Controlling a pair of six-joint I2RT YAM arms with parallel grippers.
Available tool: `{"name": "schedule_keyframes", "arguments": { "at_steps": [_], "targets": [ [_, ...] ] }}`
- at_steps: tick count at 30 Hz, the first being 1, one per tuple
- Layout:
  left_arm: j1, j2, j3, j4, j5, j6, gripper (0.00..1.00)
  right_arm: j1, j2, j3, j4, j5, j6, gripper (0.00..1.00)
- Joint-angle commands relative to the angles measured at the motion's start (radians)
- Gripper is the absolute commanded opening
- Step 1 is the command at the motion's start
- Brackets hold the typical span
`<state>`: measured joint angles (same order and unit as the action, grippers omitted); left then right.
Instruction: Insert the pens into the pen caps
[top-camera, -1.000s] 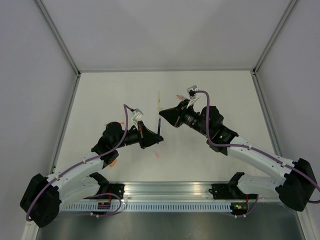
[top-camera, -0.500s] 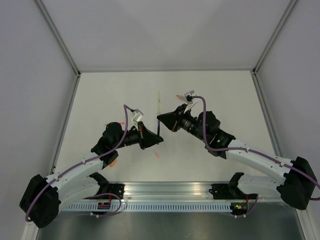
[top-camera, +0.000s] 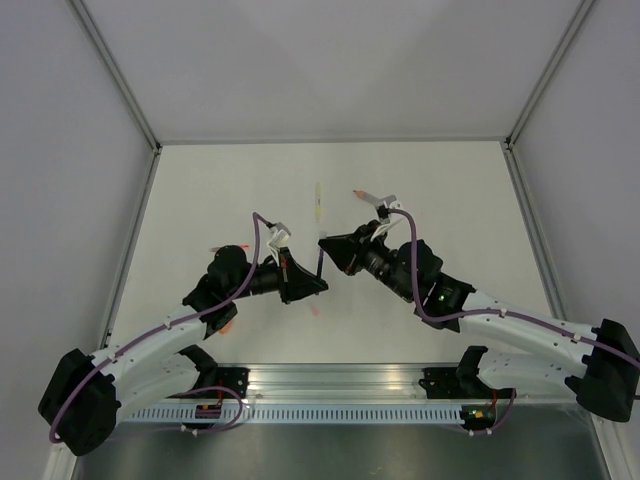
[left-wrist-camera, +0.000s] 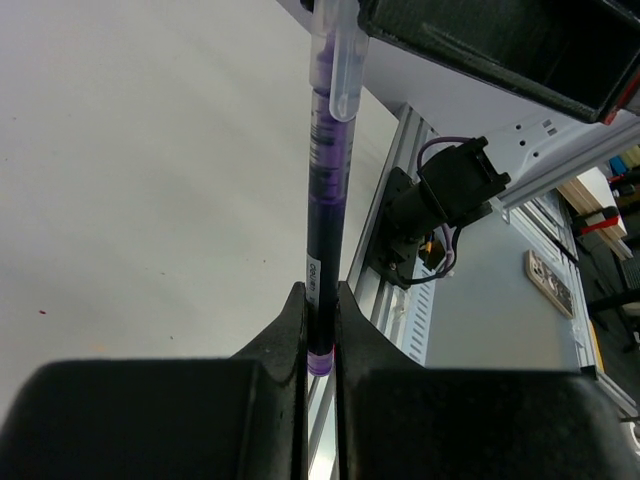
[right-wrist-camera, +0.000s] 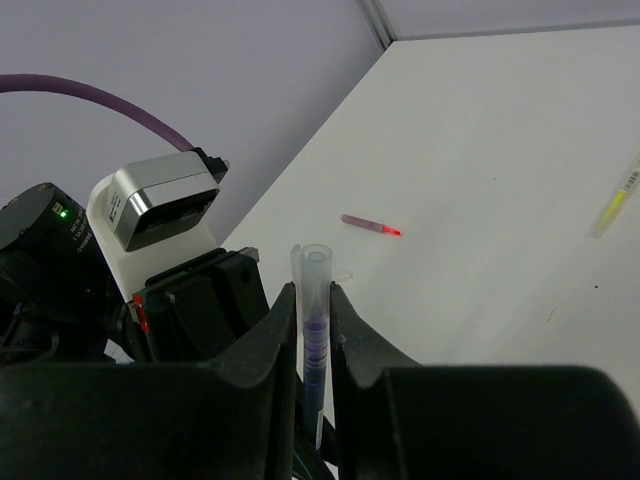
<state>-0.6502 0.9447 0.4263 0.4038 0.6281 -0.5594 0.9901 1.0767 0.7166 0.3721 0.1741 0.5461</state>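
A dark purple pen (left-wrist-camera: 322, 200) stands between the fingers of my left gripper (left-wrist-camera: 320, 300), which is shut on its lower end. In the top view the same pen (top-camera: 319, 262) runs from my left gripper (top-camera: 318, 283) up to my right gripper (top-camera: 324, 243). My right gripper (right-wrist-camera: 312, 295) is shut on a clear pale pen cap (right-wrist-camera: 314, 265), and the pen's purple front end sits inside that cap (left-wrist-camera: 338, 60). On the table lie a yellow pen (top-camera: 318, 205) and a grey pen with an orange tip (top-camera: 368, 195).
A small pink piece (top-camera: 316, 310) lies on the table just below the two grippers. An orange piece (top-camera: 228, 325) shows beside the left arm. A pinkish piece with a red end (right-wrist-camera: 370, 225) and the yellow pen (right-wrist-camera: 618, 195) lie beyond the grippers.
My right gripper has come down and toward the left gripper, bringing the cap onto the purple pen's tip. The grey pen is now uncovered behind it. My left gripper barely shifted.
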Motion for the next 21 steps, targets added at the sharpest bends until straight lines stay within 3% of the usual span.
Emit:
{"name": "schedule_keyframes", "arguments": {
  "at_steps": [1,8,21],
  "targets": [
    [0.014,-0.001,0.028,0.101,-0.041,0.018,0.02,0.035,-0.050,0.004,-0.074,-0.047,-0.020,0.23],
    [0.012,-0.033,0.005,0.156,0.007,0.012,0.02,0.036,-0.103,0.050,-0.148,-0.062,-0.069,0.51],
    [0.003,-0.041,-0.006,0.216,0.067,0.001,0.02,0.035,-0.118,0.165,-0.225,0.017,-0.152,0.62]
  ]
}}
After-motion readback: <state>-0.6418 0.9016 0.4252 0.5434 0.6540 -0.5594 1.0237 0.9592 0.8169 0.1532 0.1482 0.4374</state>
